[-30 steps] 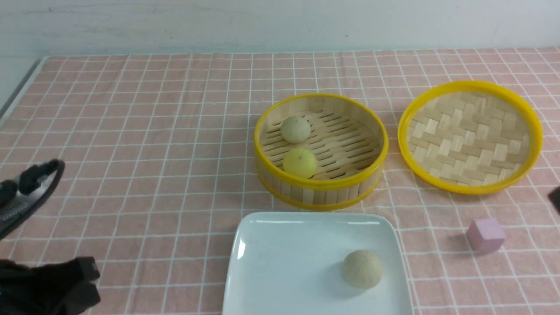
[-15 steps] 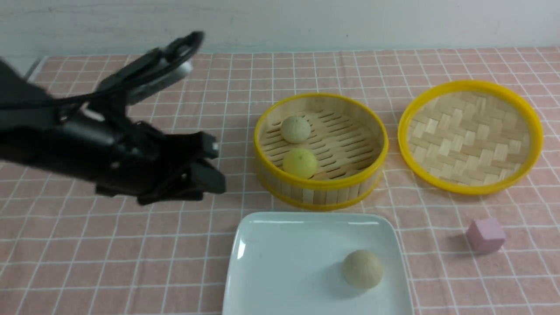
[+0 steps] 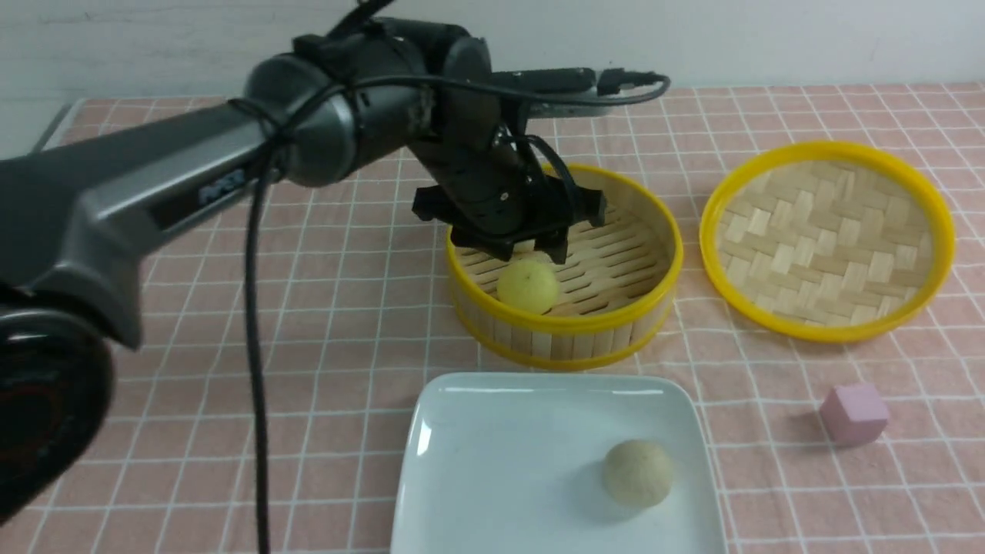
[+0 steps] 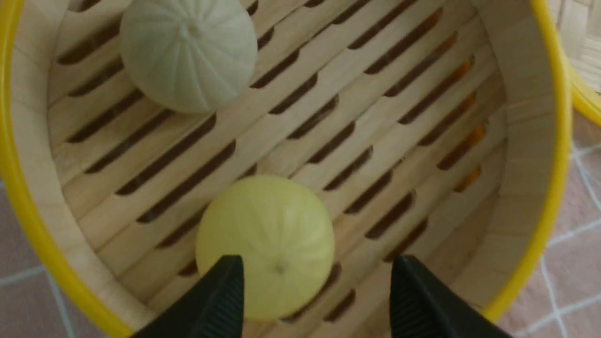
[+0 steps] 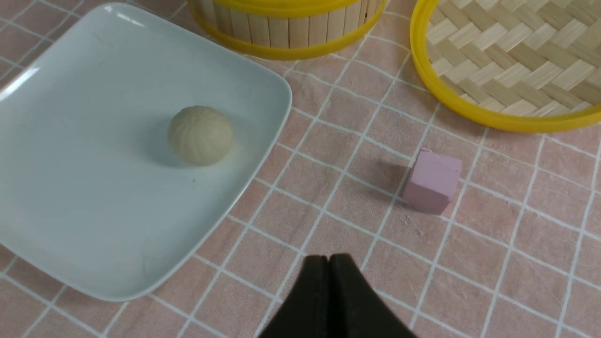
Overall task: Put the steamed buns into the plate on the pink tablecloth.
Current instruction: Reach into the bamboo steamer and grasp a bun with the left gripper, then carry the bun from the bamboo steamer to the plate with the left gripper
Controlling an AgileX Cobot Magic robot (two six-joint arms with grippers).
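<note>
So the left tool (image 3: 529, 252) is hanging over the bamboo steamer (image 3: 569, 327) with its two fingers spread wide apart and nothing clamped between them. The yellow bun (image 4: 265, 234) is sitting on the slats right below the tool, closer to one finger than the other, and I honestly can't tell if that finger is brushing it. A pale bun (image 4: 188, 51) is lying farther out past the fingertips in the same steamer, well clear of the yellow one. The right tool (image 5: 328, 258) is hovering over the pink tablecloth (image 5: 516, 244) covering the tabletop, its fingers pressed together and gripping nothing. Ahead of it the white plate (image 5: 70, 188) is holding another pale bun (image 5: 200, 135), which is resting toward the plate's side nearer this tool. A little pink cube (image 5: 432, 180) is sitting on the cloth just ahead of the same tool, between the plate and the woven lid (image 5: 507, 61).
</note>
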